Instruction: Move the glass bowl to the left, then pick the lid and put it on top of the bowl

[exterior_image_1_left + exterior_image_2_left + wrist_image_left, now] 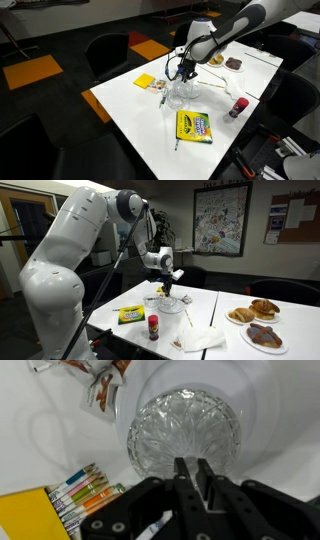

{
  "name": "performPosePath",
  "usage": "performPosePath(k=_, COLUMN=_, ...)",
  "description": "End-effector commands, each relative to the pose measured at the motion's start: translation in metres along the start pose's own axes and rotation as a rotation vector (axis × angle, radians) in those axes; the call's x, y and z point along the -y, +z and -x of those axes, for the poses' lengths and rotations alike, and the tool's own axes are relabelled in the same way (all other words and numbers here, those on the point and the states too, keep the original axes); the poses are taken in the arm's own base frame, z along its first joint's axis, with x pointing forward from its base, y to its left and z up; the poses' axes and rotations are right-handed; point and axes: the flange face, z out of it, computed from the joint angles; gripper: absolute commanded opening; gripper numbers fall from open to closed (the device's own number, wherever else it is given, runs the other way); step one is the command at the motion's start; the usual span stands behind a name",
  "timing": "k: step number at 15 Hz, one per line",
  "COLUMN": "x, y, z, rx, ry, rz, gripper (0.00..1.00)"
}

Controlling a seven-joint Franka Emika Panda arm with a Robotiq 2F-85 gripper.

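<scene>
White table (135, 105), dark carpet (60, 45), office rm

This looks like an office or meeting room. Black swivel chairs (108, 52) stand along the edges of a long white desk (135, 105), and the grey carpet carries orange tiles (30, 70). In an exterior view a framed poster (220, 218) and what seems to be a cork noticeboard (295, 215) hang on the wall beyond the desk's far edge. A yellow sticky-note pad (145, 81) lies by one desk edge and a crayon box (194, 125) toward a corner.
</scene>
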Motion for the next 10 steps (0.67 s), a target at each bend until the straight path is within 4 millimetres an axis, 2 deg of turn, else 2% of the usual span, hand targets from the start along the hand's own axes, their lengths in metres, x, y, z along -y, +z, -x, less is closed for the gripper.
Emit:
performPosePath(k=1, x=0.005, y=-0.032, z=-0.005, rx=0.039, ry=-0.011, rz=0.049, gripper=0.04)
performPosePath(k=6, x=0.007, y=-0.061, z=-0.004, rx=0.038, ry=-0.013, rz=0.1, gripper=0.04)
performPosePath(k=10, x=0.015, y=-0.072, z=-0.023, rx=0.023, ry=-0.052, rz=0.126, gripper=0.04)
